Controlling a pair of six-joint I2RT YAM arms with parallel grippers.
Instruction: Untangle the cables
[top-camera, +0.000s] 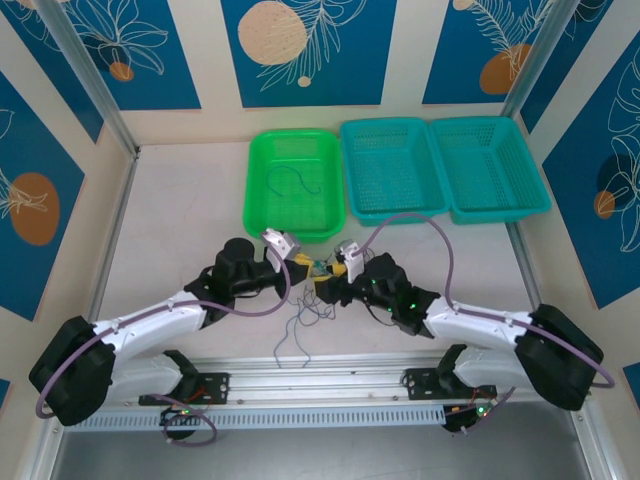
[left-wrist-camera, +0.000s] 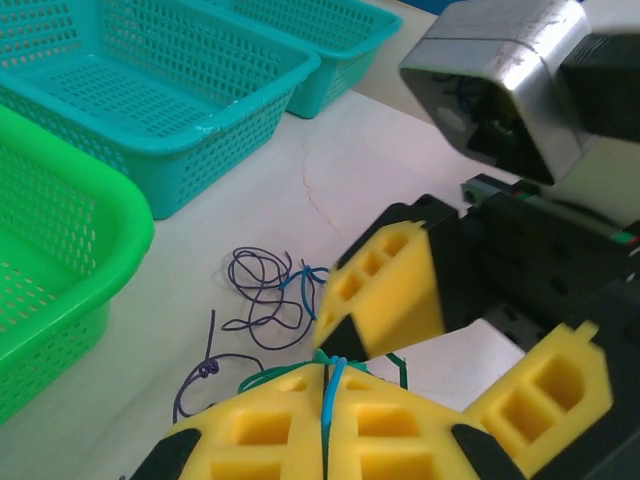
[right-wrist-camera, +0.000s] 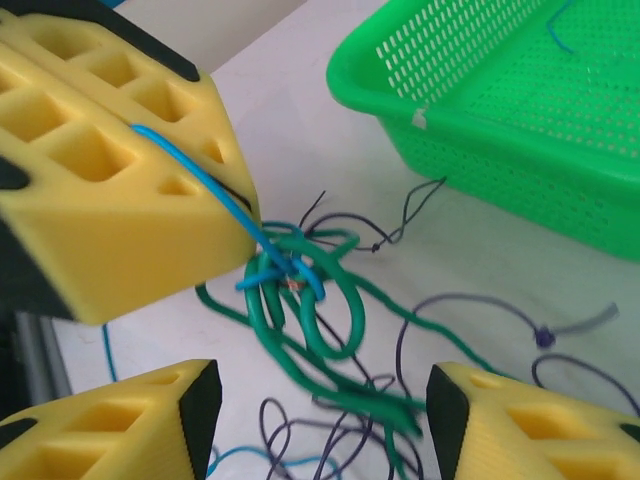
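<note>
Top: left fingers (top-camera: 297, 262) and right fingers (top-camera: 337, 272) sit tip to tip mid-worktop (top-camera: 180, 220), just in front of the green basket (top-camera: 262, 200). The cables (top-camera: 306, 318) form a small clump between the 2 sets of fingers, with loose strands trailing toward the near edge. 1 dark strand (top-camera: 290, 178) lies inside the green basket. 2 teal baskets (top-camera: 400, 210) stand side by side to its right.

Left wrist: left fingers (left-wrist-camera: 260, 430) are clenched on a blue wire (left-wrist-camera: 328, 410), pinched in the seam between the pads. Right fingers (left-wrist-camera: 385, 295) are just beyond, spread apart. Dark blue curls (left-wrist-camera: 262, 300) lie loose on the worktop between the fingers and the green basket (left-wrist-camera: 60, 250).

Right wrist: right fingers (right-wrist-camera: 120, 420) are released, well apart. The green wire coil (right-wrist-camera: 322, 300) hangs above the gap and isn't pinched. Left fingers (right-wrist-camera: 100, 180) are upper left, and the blue wire (right-wrist-camera: 190, 160) runs out of their seam into the knot at the coil. Dark strands spread toward the green basket (right-wrist-camera: 480, 150).
</note>
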